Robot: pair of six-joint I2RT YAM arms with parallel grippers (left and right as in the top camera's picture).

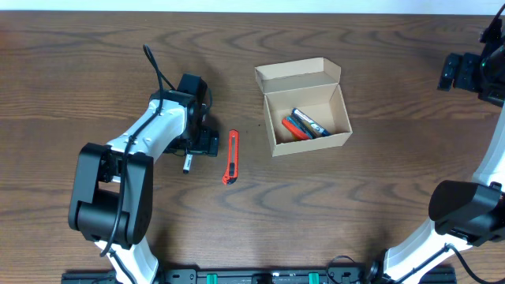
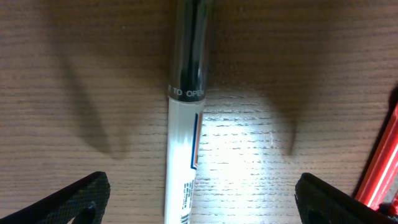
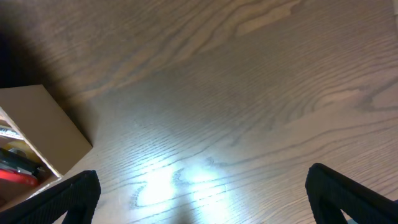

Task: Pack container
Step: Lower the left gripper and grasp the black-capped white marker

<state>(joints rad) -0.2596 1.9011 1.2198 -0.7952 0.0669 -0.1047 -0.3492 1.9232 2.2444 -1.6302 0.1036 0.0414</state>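
On the dark brown wood-grain table (image 1: pixel 379 205), two arms, one box, two loose items.

- Left arm: black two-finger left gripper (image 1: pixel 188 158) pointed down at the table. Jaws spread as wide as they go, nothing held.
- Right arm: right gripper (image 1: pixel 472 71) out at the far right edge. Wrist view shows the right gripper (image 3: pixel 202 186) over bare wood, jaws fully spread, empty.
- Small tan-brown cardboard container (image 1: pixel 312 143), flap lid folded back, mouth up. Red and dark blue items (image 1: pixel 304 125) already lie inside.
- Slim red-orange utility knife (image 1: pixel 230 156) flat on the table, between the left gripper and the container.
- White-barrelled marker pen with black cap (image 2: pixel 183 155) directly under the left gripper (image 2: pixel 202 199), running lengthwise between the fingers, a little nearer the left finger (image 2: pixel 81 196).

Step in hand, as I judge it: picking up the marker.
- Shift slightly so the barrel sits centred.
- Come straight down; close across the white barrel, not the cap seam.
- Keep the right finger clear of the knife (image 2: pixel 379 162), which lies just beside it.

Container versus jaws: well apart from the left jaws, off to the robot's right beyond the knife. For the right jaws, one corner of the container (image 3: pixel 43 124) shows just beyond the left finger, outside the gap, not touching.
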